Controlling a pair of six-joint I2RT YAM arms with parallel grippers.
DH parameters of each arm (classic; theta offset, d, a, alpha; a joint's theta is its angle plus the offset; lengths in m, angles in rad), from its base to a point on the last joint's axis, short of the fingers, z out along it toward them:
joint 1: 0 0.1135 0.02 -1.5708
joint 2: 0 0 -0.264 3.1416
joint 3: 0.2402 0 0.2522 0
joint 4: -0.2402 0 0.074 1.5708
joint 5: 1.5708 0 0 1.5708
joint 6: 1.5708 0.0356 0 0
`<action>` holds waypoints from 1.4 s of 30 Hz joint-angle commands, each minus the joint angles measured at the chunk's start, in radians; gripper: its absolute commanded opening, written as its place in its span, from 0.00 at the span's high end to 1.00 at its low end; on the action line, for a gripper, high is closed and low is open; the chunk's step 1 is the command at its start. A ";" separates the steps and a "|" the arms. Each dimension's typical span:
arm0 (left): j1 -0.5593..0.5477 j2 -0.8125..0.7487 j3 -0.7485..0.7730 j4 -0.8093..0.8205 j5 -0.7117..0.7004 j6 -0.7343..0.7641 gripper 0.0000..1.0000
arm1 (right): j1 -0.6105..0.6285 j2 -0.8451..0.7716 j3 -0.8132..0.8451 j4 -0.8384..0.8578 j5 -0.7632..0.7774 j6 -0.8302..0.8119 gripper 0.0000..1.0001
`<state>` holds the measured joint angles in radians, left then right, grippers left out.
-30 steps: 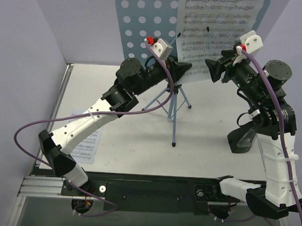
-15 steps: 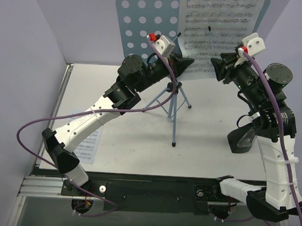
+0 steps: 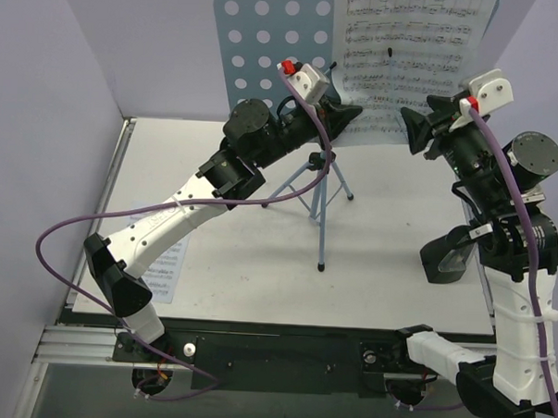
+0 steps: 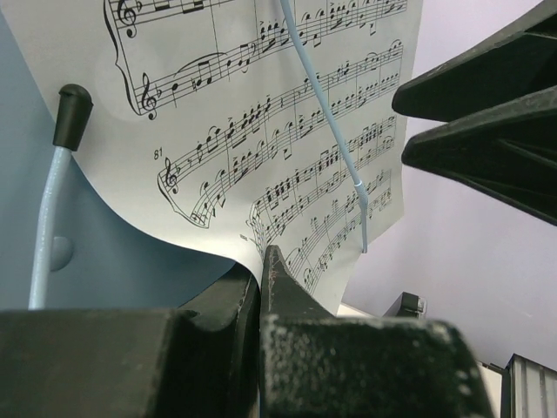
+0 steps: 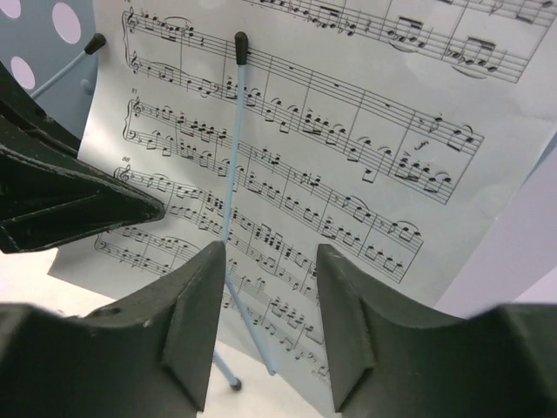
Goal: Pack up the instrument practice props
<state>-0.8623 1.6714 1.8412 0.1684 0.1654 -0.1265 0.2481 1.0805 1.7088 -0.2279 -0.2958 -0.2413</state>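
Observation:
The light-blue hole-punched music stand (image 3: 267,51) stands on thin tripod legs (image 3: 321,206) at the back of the table. A white sheet-music page (image 3: 406,48) leans on its right half, under thin blue retaining arms (image 5: 233,131). My left gripper (image 3: 350,113) is shut on the page's lower left corner. The paper (image 4: 261,131) runs down between the left gripper's (image 4: 261,261) closed jaws. My right gripper (image 3: 411,122) hovers at the page's lower right, open. Its jaws (image 5: 270,251) stand apart in front of the printed page (image 5: 348,113). A dark metronome (image 3: 446,258) sits on the table by the right arm.
Another sheet-music page (image 3: 165,271) lies flat on the table at the left, partly under the left arm. Lilac walls close in the left side and the back. A black rail (image 3: 282,353) runs along the near edge.
My left gripper has closed on the page's lower corner and risen slightly. The right gripper has narrowed and shifted to the right and up.

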 commanded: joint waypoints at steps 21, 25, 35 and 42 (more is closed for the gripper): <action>0.000 -0.007 0.047 0.019 0.008 0.022 1.00 | -0.004 0.088 0.022 0.122 -0.092 0.111 0.56; -0.003 -0.012 0.049 0.019 0.008 0.028 1.00 | -0.004 0.079 0.026 0.130 -0.082 0.119 0.78; -0.003 0.048 0.111 0.034 0.025 0.030 1.00 | -0.006 0.030 0.015 0.140 0.014 0.082 1.00; -0.006 0.103 0.228 0.031 0.022 0.030 1.00 | -0.006 0.015 0.002 0.136 -0.012 0.079 1.00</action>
<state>-0.8692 1.7645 1.9900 0.1688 0.1898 -0.0937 0.2501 1.1366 1.7084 -0.1852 -0.3271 -0.1356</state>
